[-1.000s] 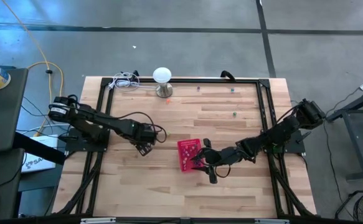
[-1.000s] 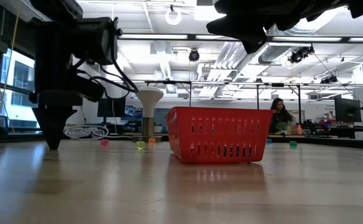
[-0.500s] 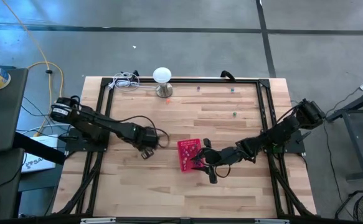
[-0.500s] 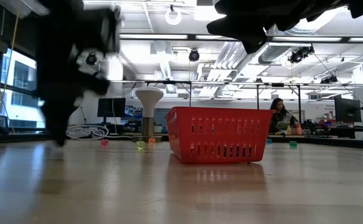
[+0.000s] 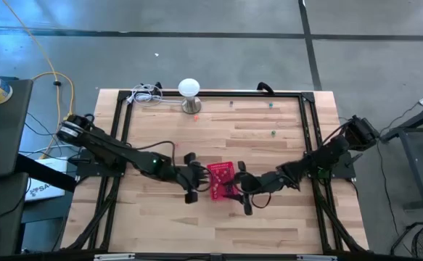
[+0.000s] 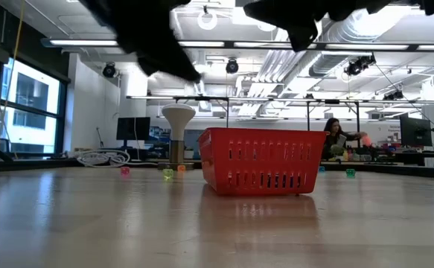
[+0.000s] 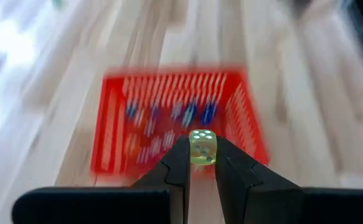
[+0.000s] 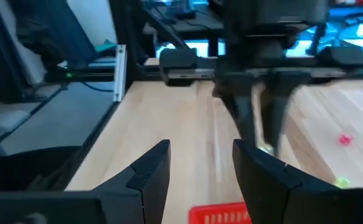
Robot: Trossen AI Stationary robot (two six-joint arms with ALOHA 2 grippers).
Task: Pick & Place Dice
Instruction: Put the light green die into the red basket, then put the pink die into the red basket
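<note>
A pale wooden plank table (image 5: 269, 217) fills the view from above, with a small red slotted plastic basket (image 5: 220, 180) near its middle. The left gripper (image 7: 202, 163), clamped on a tiny yellow-green die (image 7: 202, 144), sits just beside the basket, which lies straight ahead and holds several blue and pink dice (image 7: 190, 113). The right gripper (image 8: 200, 160), half open and empty, waits at the basket's opposite side.

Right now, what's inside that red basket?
Several small dice, mostly blue, lie in the red basket. The yellow-green die in the left gripper's jaws hides part of its floor.
</note>
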